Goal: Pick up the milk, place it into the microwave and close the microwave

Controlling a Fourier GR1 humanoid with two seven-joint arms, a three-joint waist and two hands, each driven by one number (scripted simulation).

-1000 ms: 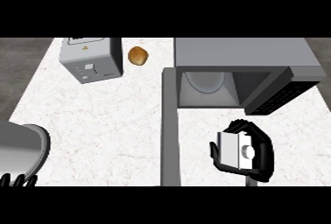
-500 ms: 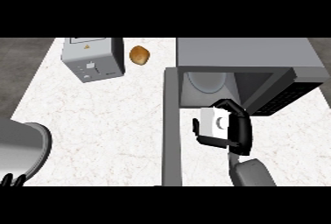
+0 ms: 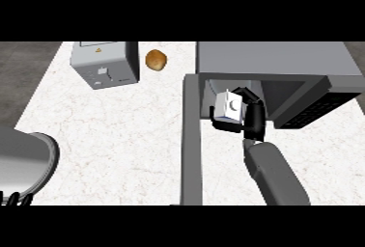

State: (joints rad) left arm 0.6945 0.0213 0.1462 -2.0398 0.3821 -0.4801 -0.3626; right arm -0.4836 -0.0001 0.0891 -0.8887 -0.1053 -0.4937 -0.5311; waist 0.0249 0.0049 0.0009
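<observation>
In the head view, the right hand [image 3: 246, 116] has its fingers wrapped around the milk [image 3: 230, 105], holding the carton at the mouth of the open microwave [image 3: 274, 60], above the bench [image 3: 121, 130]. The microwave door [image 3: 190, 140] stands open, stretching toward the near side just left of the hand. The likely trouble is the carton clipping the cavity's edge and tipping on release, or standing too shallow and blocking the door. The left hand [image 3: 13, 198] rests at the near left corner, fingers relaxed.

kitchen; counter [image 3: 114, 140], microwave [image 3: 274, 60], toaster [image 3: 105, 64]
</observation>
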